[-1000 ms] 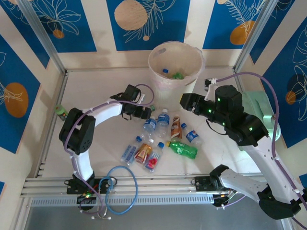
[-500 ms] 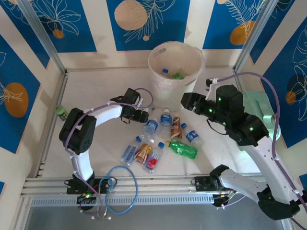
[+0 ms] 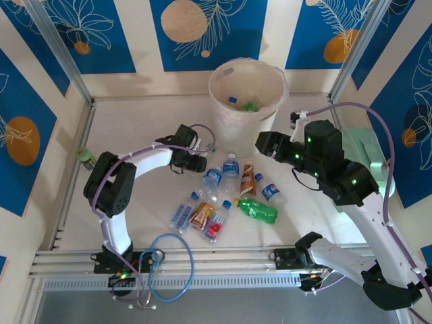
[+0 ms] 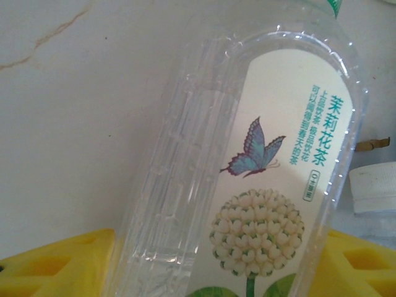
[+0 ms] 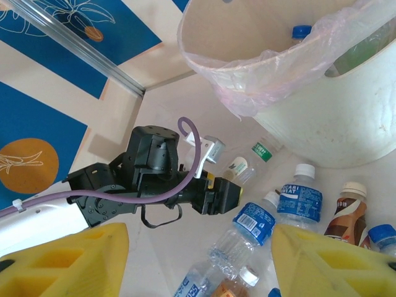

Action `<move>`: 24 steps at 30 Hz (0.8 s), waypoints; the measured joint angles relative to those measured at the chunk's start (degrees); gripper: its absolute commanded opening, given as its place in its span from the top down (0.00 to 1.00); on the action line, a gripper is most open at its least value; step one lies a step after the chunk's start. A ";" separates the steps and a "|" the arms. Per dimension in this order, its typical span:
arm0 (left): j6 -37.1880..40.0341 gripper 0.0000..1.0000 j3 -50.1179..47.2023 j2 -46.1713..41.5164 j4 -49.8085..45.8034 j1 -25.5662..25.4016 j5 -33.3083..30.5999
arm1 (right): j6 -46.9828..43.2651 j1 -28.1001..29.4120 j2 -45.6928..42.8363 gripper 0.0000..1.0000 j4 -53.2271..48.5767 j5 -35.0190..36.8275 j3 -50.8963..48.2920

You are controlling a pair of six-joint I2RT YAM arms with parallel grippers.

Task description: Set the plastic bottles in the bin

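Observation:
A clear bottle (image 4: 272, 154) with a white butterfly-and-flower label lies on the table, and my left gripper (image 4: 219, 263) is closing on it, a yellow finger against each side. From the right wrist, that bottle (image 5: 240, 166) shows at the left gripper (image 5: 229, 195), just below the bin (image 5: 322, 124). The bin (image 3: 214, 88) stands at the back centre, with a blue-capped bottle (image 3: 233, 100) and a green bottle (image 3: 251, 106) inside. Several plastic bottles (image 3: 230, 167) lie in a cluster mid-table. My right gripper (image 3: 260, 143) hovers open and empty beside the bin, its fingers (image 5: 68, 260) wide apart.
A mint-green box (image 3: 368, 158) sits at the right, partly behind my right arm. One green bottle (image 3: 85, 156) rests inside the left rail. A blue cable loop (image 3: 169, 266) lies over the near frame. The green bottle (image 3: 257, 210) lies on the right side of the cluster.
My left gripper slid slightly towards the bottles and began closing its fingers onto the clear bottle. The right arm has barely moved.

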 measured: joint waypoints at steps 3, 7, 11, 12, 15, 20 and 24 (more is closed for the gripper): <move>0.02 0.38 -2.64 -2.75 -0.39 0.00 -0.02 | 0.00 -0.11 0.02 0.37 0.00 -0.09 0.00; 0.04 0.40 -4.57 -6.45 -1.62 0.00 -0.15 | 0.02 -0.22 0.07 0.37 0.00 -0.37 0.00; 0.11 0.42 -4.83 -10.10 -3.19 -0.02 -0.20 | 0.35 -0.22 0.24 0.37 0.02 -0.85 0.02; 0.20 0.42 -5.01 -11.43 -3.76 -0.02 -0.20 | 0.48 -0.22 0.31 0.37 0.02 -1.05 0.07; 0.24 0.42 -5.60 -16.41 -5.92 -0.02 -0.20 | 0.92 -0.24 1.01 0.36 0.13 -2.08 0.74; 0.26 0.38 -5.99 -28.26 -9.84 -0.04 0.72 | 2.45 -1.55 5.14 0.29 0.48 -7.96 3.06; 0.35 0.38 -5.97 -37.16 -12.13 -0.28 3.78 | 3.78 -2.78 12.74 0.29 2.25 -15.10 6.86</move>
